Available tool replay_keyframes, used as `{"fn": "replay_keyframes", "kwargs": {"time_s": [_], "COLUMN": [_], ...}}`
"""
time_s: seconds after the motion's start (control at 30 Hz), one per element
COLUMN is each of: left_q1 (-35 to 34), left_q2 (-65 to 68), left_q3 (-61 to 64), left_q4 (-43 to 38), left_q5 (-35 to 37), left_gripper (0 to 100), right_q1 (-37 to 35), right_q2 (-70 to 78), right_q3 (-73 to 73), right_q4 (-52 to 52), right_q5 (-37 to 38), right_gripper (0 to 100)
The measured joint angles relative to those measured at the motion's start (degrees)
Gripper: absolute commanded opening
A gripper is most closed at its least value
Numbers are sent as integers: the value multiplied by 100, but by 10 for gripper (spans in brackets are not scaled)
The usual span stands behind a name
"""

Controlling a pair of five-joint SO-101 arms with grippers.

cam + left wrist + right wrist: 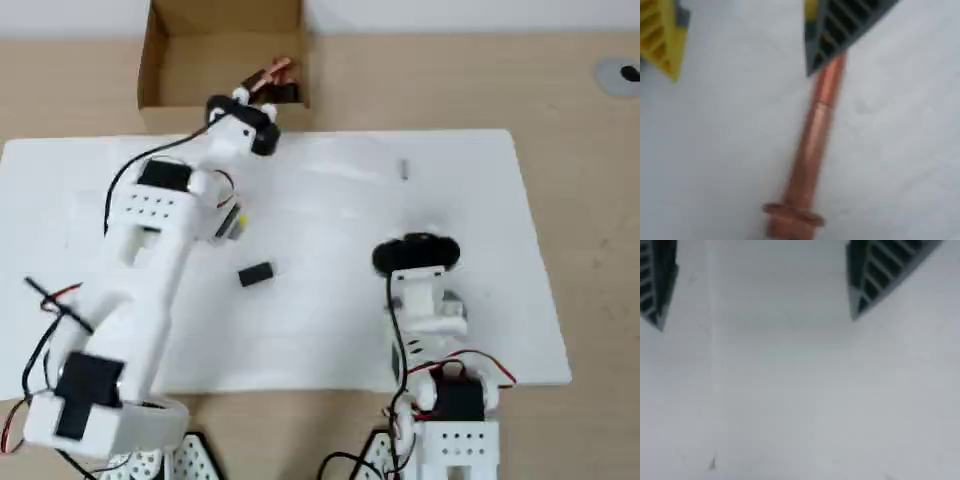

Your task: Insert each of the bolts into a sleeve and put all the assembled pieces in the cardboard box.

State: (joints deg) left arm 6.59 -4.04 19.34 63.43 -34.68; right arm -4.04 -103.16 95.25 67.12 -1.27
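A copper bolt [807, 150] lies on a pale surface, its flanged head toward the camera. My left gripper [742, 75] is open. Its grey finger [840, 30] overlaps the bolt's shank tip, and the yellow finger [660, 40] stands well off to the side. In the high view the left gripper [268, 82] is over the mat in front of the cardboard box [160, 60], with a copper bolt [280, 68] showing in the box. A black sleeve [256, 273] lies on the white mat [330, 320]. My right gripper [757, 322] hangs open over bare mat.
A small grey piece [404, 170] lies on the mat's far right part. The right arm [415, 255] stands at mid-right, and the left arm's body [150, 230] crosses the mat's left side. Bare wooden table [580, 200] surrounds the mat.
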Motion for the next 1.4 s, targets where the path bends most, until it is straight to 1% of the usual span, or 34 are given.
{"fn": "replay_keyframes", "kwargs": {"time_s": [0.23, 0.37, 0.43, 0.5, 0.6, 0.73, 0.83, 1.0, 1.07, 1.17, 1.4], "left_q1": [-70, -70, -70, -70, -70, -79, -79, -132, -132, -123, -88], "left_q2": [387, 484, 571, 712, 932, 1292, 1547, 1864, 1943, 2031, 2084], "left_q3": [-352, -396, -396, -413, -448, -492, -501, -624, -642, -668, -642], "left_q4": [-176, -193, -220, -229, -369, -756, -879, -1081, -1090, -1081, -1055], "left_q5": [-554, -862, -941, -949, -1002, -1002, -1002, -941, -923, -888, -721], "left_gripper": [178, 178, 178, 178, 177, 175, 174, 171, 126, 10, 9], "right_q1": [0, 0, 0, 0, 0, 0, 0, 0, 0, 0, 0], "right_q2": [0, 0, 0, 0, 0, 0, 0, 0, 0, 0, 0], "right_q3": [18, 18, 18, 18, 18, -18, -158, -448, -554, -659, -659], "right_q4": [-791, -870, -870, -870, -870, -870, -870, -870, -870, -870, -870], "right_q5": [0, 0, 149, 536, 1415, 2567, 3051, 3218, 3244, 3244, 3244], "right_gripper": [281, 281, 281, 280, 280, 280, 280, 280, 278, 278, 278]}}
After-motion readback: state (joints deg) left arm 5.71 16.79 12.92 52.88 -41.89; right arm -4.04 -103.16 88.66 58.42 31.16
